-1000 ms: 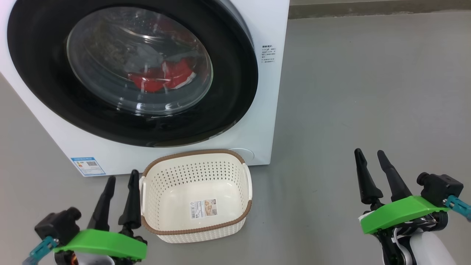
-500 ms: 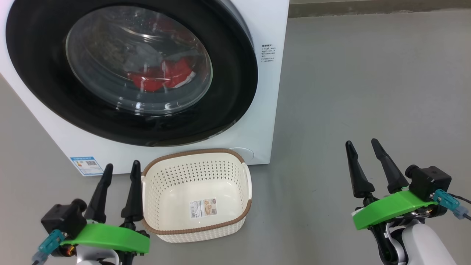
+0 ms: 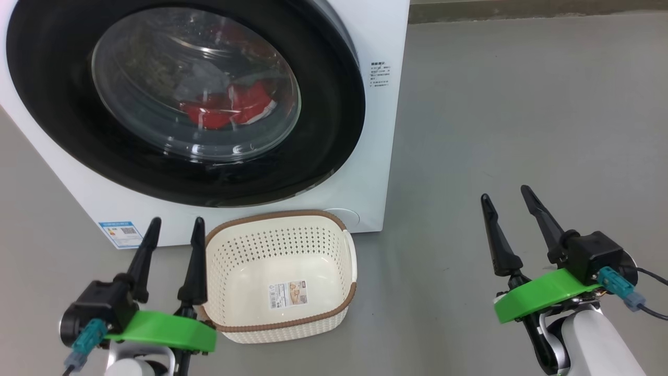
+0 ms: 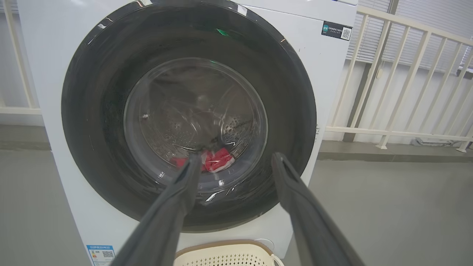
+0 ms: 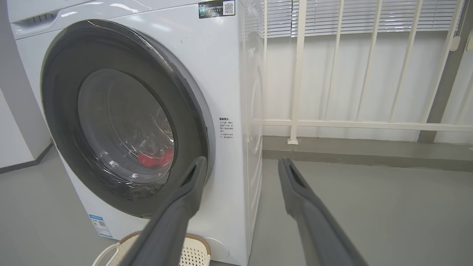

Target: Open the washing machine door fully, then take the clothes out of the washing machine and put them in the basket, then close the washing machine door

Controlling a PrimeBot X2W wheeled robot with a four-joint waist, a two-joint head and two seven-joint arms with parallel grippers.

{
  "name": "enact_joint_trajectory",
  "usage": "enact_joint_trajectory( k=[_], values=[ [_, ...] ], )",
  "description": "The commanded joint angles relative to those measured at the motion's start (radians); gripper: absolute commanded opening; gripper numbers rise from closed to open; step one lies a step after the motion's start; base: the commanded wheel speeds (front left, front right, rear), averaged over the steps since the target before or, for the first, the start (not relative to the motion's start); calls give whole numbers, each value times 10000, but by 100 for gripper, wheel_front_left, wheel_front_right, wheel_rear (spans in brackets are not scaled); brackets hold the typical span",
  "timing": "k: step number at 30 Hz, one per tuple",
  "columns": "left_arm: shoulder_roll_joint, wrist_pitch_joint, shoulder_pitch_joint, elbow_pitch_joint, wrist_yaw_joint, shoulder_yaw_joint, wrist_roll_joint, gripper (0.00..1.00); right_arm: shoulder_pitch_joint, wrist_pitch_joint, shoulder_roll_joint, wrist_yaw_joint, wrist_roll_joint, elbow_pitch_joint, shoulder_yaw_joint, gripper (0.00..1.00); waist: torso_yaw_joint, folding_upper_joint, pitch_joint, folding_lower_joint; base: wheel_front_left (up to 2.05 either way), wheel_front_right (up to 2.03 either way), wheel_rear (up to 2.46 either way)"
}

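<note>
The white washing machine [image 3: 386,31] stands ahead with its black-rimmed round door [image 3: 323,141] shut. Behind the glass lie red clothes [image 3: 229,109] at the drum's bottom, also seen as clothes [image 4: 218,162] in the left wrist view and clothes [image 5: 157,159] in the right wrist view. The cream basket [image 3: 282,224] sits empty on the floor in front of the machine. My left gripper [image 3: 176,226] is open beside the basket's left rim. My right gripper [image 3: 506,194] is open over bare floor to the right of the machine. Nothing is between either pair of fingers.
Grey floor [image 3: 522,115] spreads to the right of the machine. A white railing [image 5: 369,123] with a low kerb runs behind and to the right. A blue label [image 3: 120,231] sits on the machine's lower left front.
Both grippers have risen a little toward the machine, the right one also drifting left. The door, clothes and basket stay where they were.
</note>
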Motion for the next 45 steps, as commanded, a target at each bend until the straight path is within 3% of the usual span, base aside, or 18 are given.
enact_joint_trajectory(
  k=[1, 7, 35, 36, 38, 39, 45],
  values=[
    [146, -133, -509, -299, 39, 250, 313, 100, -538, -146, -67, 73, -295, -304, 283, 100, 5, 0, 3, -1, 0, 0, 0],
    [149, -218, -548, -267, 29, 250, 685, 100, -573, -231, -70, 75, -622, -314, 316, 100, 15, 0, -5, -1, 0, 0, 0],
    [149, -218, -521, 113, 11, 169, 546, 100, -496, -231, -70, 75, -491, -133, 303, 100, 128, 0, -50, -1, 0, 0, 0],
    [149, -218, -530, 109, 3, 154, 535, 100, -507, -231, -70, 75, -475, -99, 324, 87, 151, 0, -7, -1, 0, 0, 0],
    [149, -218, -560, 75, -7, 124, 483, 100, -572, -231, -114, 75, -422, -3, 429, 4, 195, 0, 110, -1, 0, 0, 0],
    [149, -218, -570, 58, -10, 104, 457, 100, -624, -231, -142, 75, -366, 16, 488, 0, 216, 0, 178, -1, 0, 0, 0],
    [148, -218, -706, -185, -31, -28, 346, 100, -1031, -231, -243, 75, 520, 187, 657, 0, 372, 0, 661, -1, 0, 0, 0]
  ],
)
